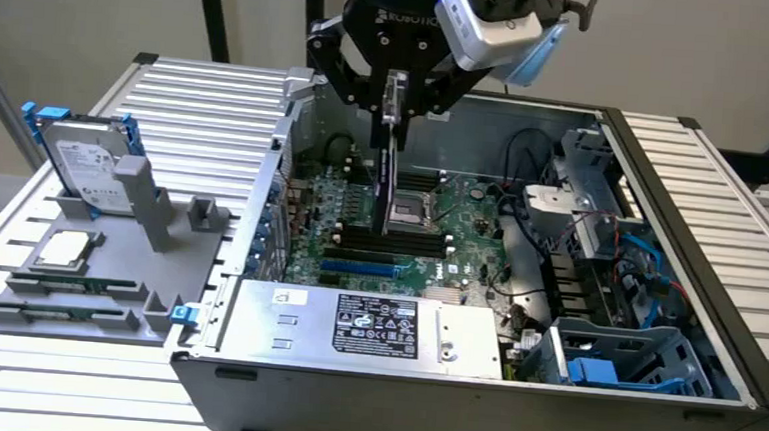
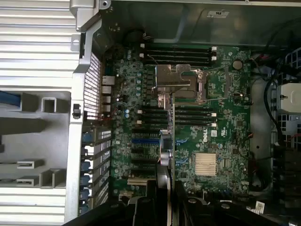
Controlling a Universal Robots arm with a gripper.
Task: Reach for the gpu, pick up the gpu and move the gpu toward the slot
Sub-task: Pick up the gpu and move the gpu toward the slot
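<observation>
Gripper (image 1: 391, 101) clenched on gpu (image 1: 388, 166), thin dark card held edge-on, upright above green motherboard (image 1: 423, 238) inside open computer case (image 1: 645, 322). Exterior view adds grey holder (image 1: 114, 259) beside case at exterior view's left, silver hard drive (image 1: 87, 167) in blue frame standing on it. Wrist view: gpu (image 2: 171, 155) as narrow strip over black slots, ribbed silver heatsink (image 2: 205, 165). Writing on gripper body reads "ROBOTIQ".
</observation>
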